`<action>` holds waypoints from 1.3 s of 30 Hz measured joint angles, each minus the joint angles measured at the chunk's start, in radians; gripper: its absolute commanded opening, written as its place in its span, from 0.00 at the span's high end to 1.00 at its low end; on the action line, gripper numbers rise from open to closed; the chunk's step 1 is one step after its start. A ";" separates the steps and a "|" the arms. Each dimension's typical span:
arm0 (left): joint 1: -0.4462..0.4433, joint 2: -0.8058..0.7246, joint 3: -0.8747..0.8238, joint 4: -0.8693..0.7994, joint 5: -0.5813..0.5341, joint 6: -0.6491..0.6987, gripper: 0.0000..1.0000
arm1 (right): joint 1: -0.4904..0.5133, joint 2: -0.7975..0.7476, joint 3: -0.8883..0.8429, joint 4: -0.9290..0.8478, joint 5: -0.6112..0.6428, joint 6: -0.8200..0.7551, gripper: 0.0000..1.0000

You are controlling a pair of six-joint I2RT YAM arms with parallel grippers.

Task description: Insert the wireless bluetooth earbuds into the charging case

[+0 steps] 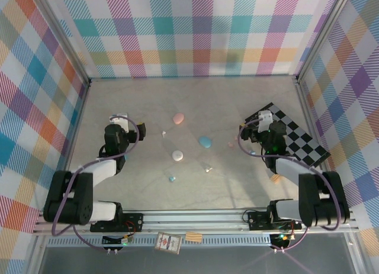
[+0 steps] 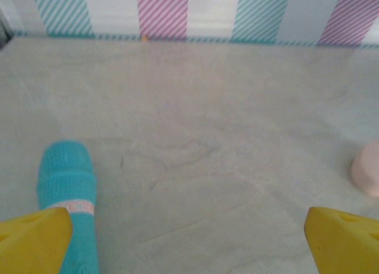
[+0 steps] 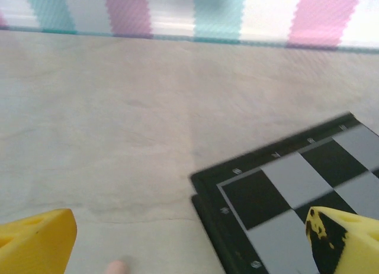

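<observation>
Left gripper (image 2: pixel 189 235) and right gripper (image 3: pixel 189 241) stand open, empty; the left should centre carefully over the tiny white plastic earbud (image 1: pixel 164 132).

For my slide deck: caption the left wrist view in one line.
Left gripper open over the pale tabletop, teal cylinder by one finger, pale pink case at frame edge.

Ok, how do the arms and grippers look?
The left arm and right arm are black at the joints with white links and a lilac cable each. The left gripper and right gripper have yellow wedge fingers; one right finger is smudged black.
</observation>
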 measured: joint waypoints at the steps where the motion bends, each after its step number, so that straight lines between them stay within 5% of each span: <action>1: -0.011 -0.030 0.015 -0.033 -0.004 0.002 0.00 | 0.023 -0.028 0.014 -0.041 -0.008 -0.016 0.01; 11: -0.064 -0.180 0.200 -0.370 0.093 -0.048 0.00 | 0.325 -0.067 0.239 -0.468 -0.214 -0.278 0.01; 21: -0.049 -0.246 0.229 -0.632 0.168 -0.229 0.00 | 0.596 0.301 0.536 -0.805 -0.326 -0.619 0.01; 28: -0.010 -0.312 0.204 -0.713 0.179 -0.296 0.00 | 0.661 0.567 0.725 -0.869 -0.329 -0.750 0.00; 39: -0.008 -0.360 0.199 -0.776 0.178 -0.298 0.00 | 0.683 0.776 0.911 -0.937 -0.320 -0.867 0.21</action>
